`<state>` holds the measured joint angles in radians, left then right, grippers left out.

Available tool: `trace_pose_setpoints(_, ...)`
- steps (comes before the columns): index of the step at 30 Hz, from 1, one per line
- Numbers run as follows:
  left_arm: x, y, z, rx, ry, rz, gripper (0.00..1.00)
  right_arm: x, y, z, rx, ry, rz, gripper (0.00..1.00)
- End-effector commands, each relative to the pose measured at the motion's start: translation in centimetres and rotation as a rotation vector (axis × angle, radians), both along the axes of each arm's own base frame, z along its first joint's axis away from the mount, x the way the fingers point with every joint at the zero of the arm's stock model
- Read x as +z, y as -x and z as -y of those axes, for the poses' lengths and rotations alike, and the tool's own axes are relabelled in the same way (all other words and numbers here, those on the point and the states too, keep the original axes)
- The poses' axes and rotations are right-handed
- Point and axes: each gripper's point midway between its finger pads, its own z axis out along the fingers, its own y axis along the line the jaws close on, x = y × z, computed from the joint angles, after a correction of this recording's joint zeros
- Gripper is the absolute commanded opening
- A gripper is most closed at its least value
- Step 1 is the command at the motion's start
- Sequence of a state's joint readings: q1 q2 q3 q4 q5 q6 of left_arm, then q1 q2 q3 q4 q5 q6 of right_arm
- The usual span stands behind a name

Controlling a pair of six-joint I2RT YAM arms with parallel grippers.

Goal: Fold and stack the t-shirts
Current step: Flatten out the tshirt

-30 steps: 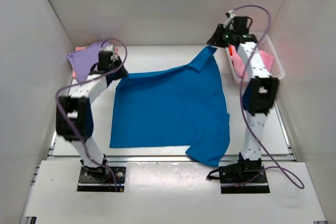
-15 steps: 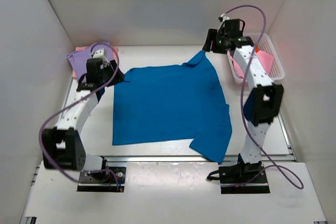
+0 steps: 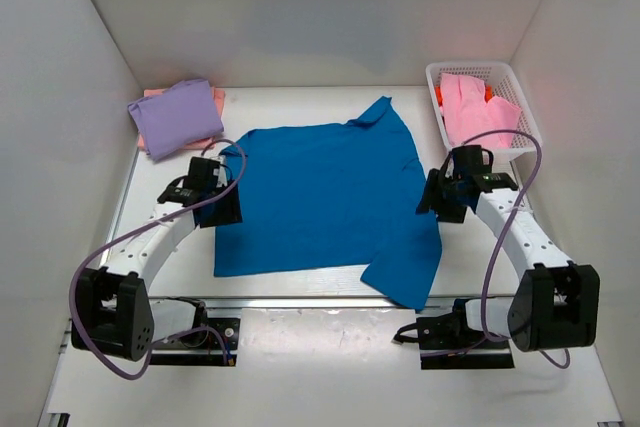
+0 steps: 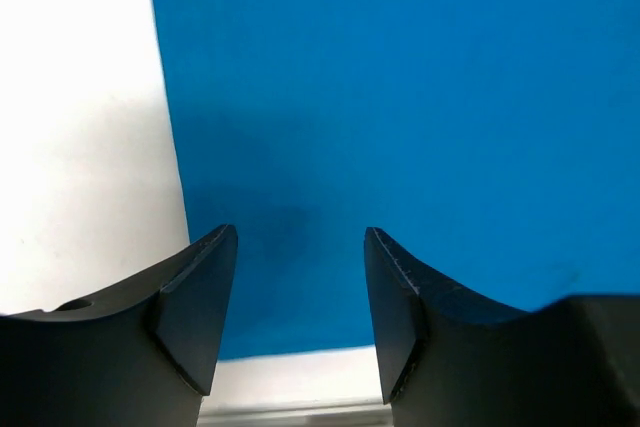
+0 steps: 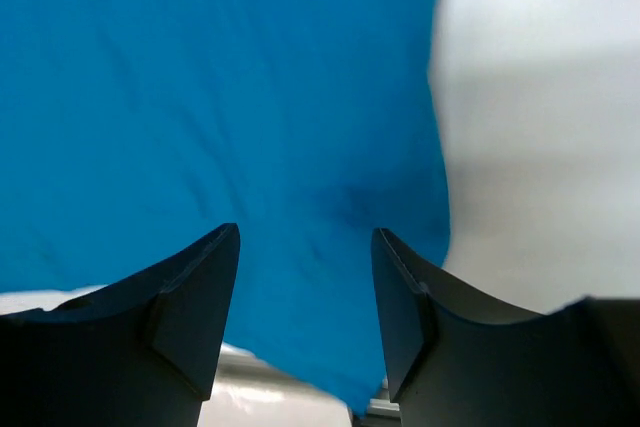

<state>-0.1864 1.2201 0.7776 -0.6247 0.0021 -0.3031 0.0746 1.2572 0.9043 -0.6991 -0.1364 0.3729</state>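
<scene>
The blue t-shirt [image 3: 325, 197] lies spread almost flat in the middle of the table [image 3: 300, 107], with 1 corner at the near right reaching to the front edge. The left gripper [image 3: 222, 205] hangs over the left border of the cloth and the right gripper [image 3: 438, 197] over the right border. In both wrist views the jaws stand apart with only blue cloth under them, so neither holds anything. I judge that the first fold of this shirt is about to begin. To do it well, each gripper should come down exactly on its border, pinch the cloth firmly, and both should lift together and low, so the fold line stays straight. The folded lavender t-shirt [image 3: 175, 117] waits at the far left, and the light pink t-shirt [image 3: 470, 102] lies in the white basket [image 3: 520, 107].
</scene>
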Motion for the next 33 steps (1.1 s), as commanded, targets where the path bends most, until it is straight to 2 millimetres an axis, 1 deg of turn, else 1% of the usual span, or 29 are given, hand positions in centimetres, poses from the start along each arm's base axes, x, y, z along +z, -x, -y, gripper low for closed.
trace_pose_setpoints(1, -1.4, 2.8, -0.3, -0.026, -0.075, -0.096, 0.64, -0.6, 2.9, 0.4, -0.054, 0.009, -0.069, 0.53)
trace_pose_setpoints(2, -1.7, 3.4, 0.0, -0.040, -0.091, -0.106, 0.65, -0.8, 3.6, 0.4, -0.057, 0.012, -0.082, 0.53)
trace_pose_setpoints(3, -1.5, 3.4, 0.1, -0.025, -0.093, -0.108, 0.65, -1.0, 4.3, 0.4, -0.056, 0.030, -0.101, 0.53)
trace_pose_setpoints(4, -1.3, 3.5, 0.6, -0.042, -0.107, -0.091, 0.65, -1.3, 5.1, 0.6, -0.057, 0.036, -0.131, 0.54)
trace_pose_setpoints(5, -1.3, 3.6, 1.0, -0.051, -0.108, -0.096, 0.65, -1.6, 5.7, 0.7, -0.064, 0.041, -0.148, 0.53)
trace_pose_setpoints(6, -1.4, 3.8, 1.1, -0.060, -0.106, -0.111, 0.65, -1.4, 6.1, 0.5, -0.058, 0.029, -0.162, 0.54)
trace_pose_setpoints(7, -1.5, 3.9, 1.4, -0.069, -0.089, -0.136, 0.64, -1.6, 6.7, 0.4, -0.052, 0.030, -0.181, 0.53)
trace_pose_setpoints(9, -2.2, 4.8, 1.2, -0.085, -0.083, -0.205, 0.63, -1.2, 7.1, 0.4, -0.052, 0.024, -0.183, 0.54)
trace_pose_setpoints(11, -3.5, 6.1, 1.3, -0.110, -0.097, -0.289, 0.63, -1.2, 7.9, 0.3, -0.039, 0.020, -0.212, 0.54)
trace_pose_setpoints(12, -3.6, 6.3, 1.4, -0.113, -0.097, -0.302, 0.63, -1.3, 8.1, 0.3, -0.039, 0.027, -0.224, 0.54)
trace_pose_setpoints(13, -3.8, 6.5, 1.6, -0.117, -0.125, -0.312, 0.64, -1.2, 8.4, 0.0, -0.035, 0.019, -0.232, 0.54)
trace_pose_setpoints(15, -3.9, 7.2, 2.7, -0.167, -0.146, -0.320, 0.68, -1.5, 9.1, -0.4, -0.019, 0.023, -0.257, 0.55)
trace_pose_setpoints(16, -4.1, 7.4, 2.9, -0.173, -0.152, -0.330, 0.68, -1.7, 9.5, -0.7, -0.010, 0.014, -0.267, 0.55)
trace_pose_setpoints(18, -4.5, 7.8, 3.0, -0.189, -0.159, -0.356, 0.67, -2.7, 10.2, -1.4, 0.002, 0.001, -0.284, 0.55)
trace_pose_setpoints(19, -4.9, 7.9, 3.2, -0.194, -0.152, -0.376, 0.67, -3.3, 10.6, -2.3, 0.022, -0.020, -0.304, 0.56)
trace_pose_setpoints(22, -6.2, 7.7, 2.7, -0.158, -0.128, -0.390, 0.66, -5.1, 11.2, -3.9, 0.053, -0.032, -0.325, 0.55)
trace_pose_setpoints(24, -7.4, 8.0, 1.9, -0.124, -0.136, -0.404, 0.67, -6.2, 11.4, -4.7, 0.061, -0.038, -0.349, 0.55)
trace_pose_setpoints(25, -7.6, 7.8, 1.9, -0.122, -0.130, -0.403, 0.67, -6.6, 11.1, -5.2, 0.067, -0.039, -0.341, 0.55)
trace_pose_setpoints(26, -8.0, 7.9, 1.7, -0.114, -0.124, -0.424, 0.67, -7.0, 10.8, -5.3, 0.060, -0.035, -0.336, 0.55)
trace_pose_setpoints(27, -8.2, 7.6, 1.5, -0.108, -0.120, -0.434, 0.66, -7.6, 11.0, -5.4, 0.067, -0.025, -0.350, 0.55)
trace_pose_setpoints(28, -8.6, 7.3, 1.2, -0.097, -0.130, -0.440, 0.66, -8.1, 10.5, -5.5, 0.061, -0.028, -0.347, 0.55)
trace_pose_setpoints(29, -8.3, 6.5, 1.4, -0.101, -0.130, -0.421, 0.67, -8.3, 9.7, -5.5, 0.055, -0.034, -0.330, 0.55)
trace_pose_setpoints(30, -8.5, 5.7, 1.2, -0.100, -0.144, -0.415, 0.68, -9.0, 9.2, -5.3, 0.046, -0.023, -0.334, 0.55)
trace_pose_setpoints(31, -8.5, 5.3, 1.2, -0.099, -0.150, -0.412, 0.67, -9.6, 9.1, -4.9, 0.034, -0.018, -0.356, 0.55)
trace_pose_setpoints(33, -8.8, 3.6, 1.0, -0.099, -0.156, -0.416, 0.67, -10.0, 7.4, -4.5, 0.027, -0.004, -0.329, 0.55)
